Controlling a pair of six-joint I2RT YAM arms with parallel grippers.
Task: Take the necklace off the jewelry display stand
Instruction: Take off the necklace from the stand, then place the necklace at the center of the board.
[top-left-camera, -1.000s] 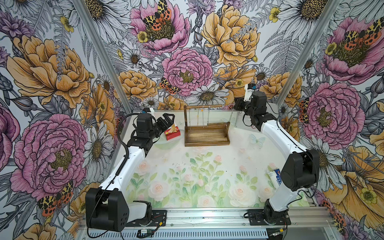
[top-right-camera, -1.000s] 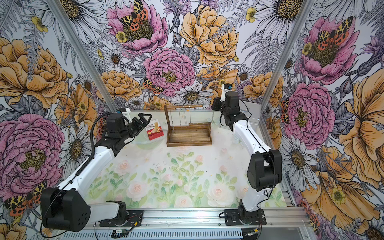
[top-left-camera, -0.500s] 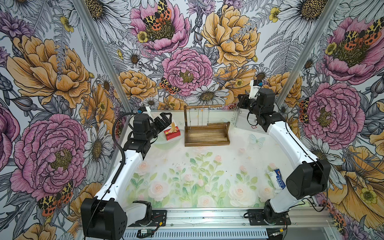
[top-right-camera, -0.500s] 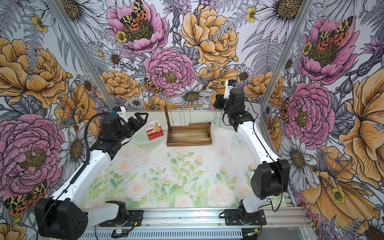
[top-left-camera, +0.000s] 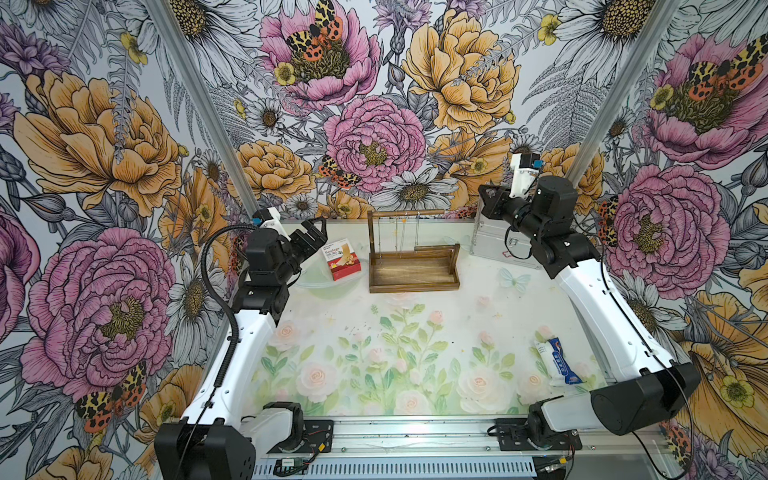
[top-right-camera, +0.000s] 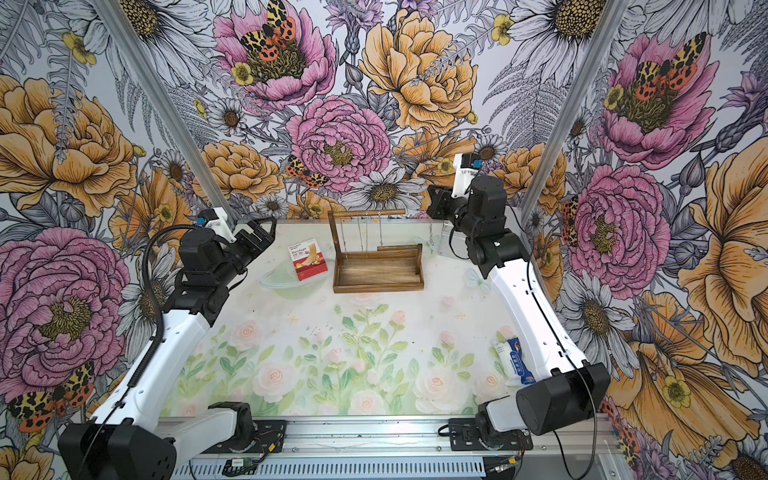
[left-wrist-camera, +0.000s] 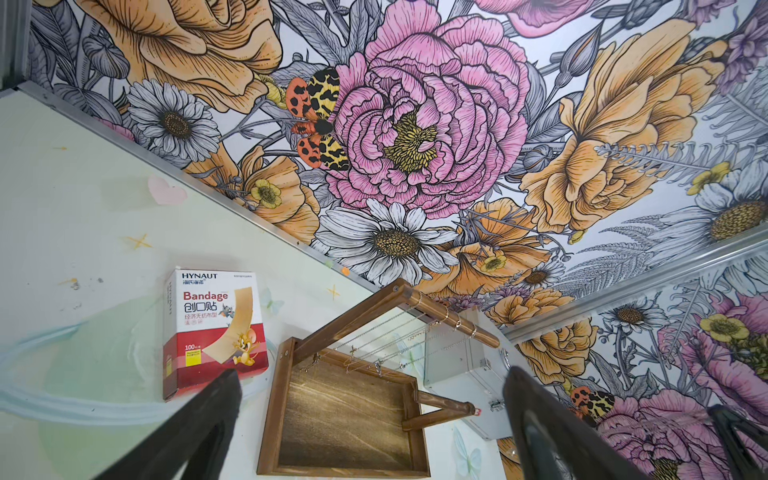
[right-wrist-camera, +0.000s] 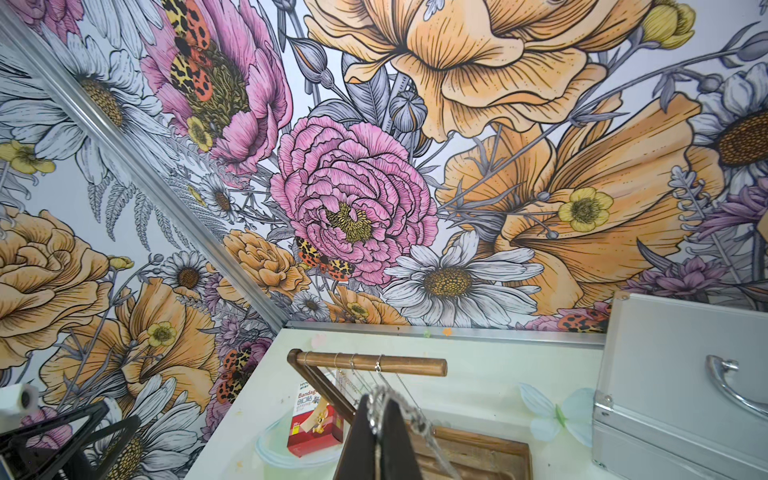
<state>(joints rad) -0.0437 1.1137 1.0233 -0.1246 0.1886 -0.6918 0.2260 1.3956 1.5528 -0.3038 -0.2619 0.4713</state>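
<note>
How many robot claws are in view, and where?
2. The left claw, open, hovers beside the bandage box; the right claw, shut on a necklace, is beside the silver case. None hidden.

Locate the stand (top-left-camera: 415, 286) at the far middle of the table; both top views show it (top-right-camera: 378, 286). It is dark brown wood: a shallow rectangular tray base, one thin upright post at its far left corner, and a horizontal rod (right-wrist-camera: 374, 361) running right from the top of the post. It stands upright. Note several thin chains (left-wrist-camera: 374, 336) hanging from the rod over the tray. The necklace (top-right-camera: 432, 237) is a silver chain. It is off the rod and hangs just right of the rod's free end, pinched between the closed fingers of the right gripper (right-wrist-camera: 376, 399).
</note>
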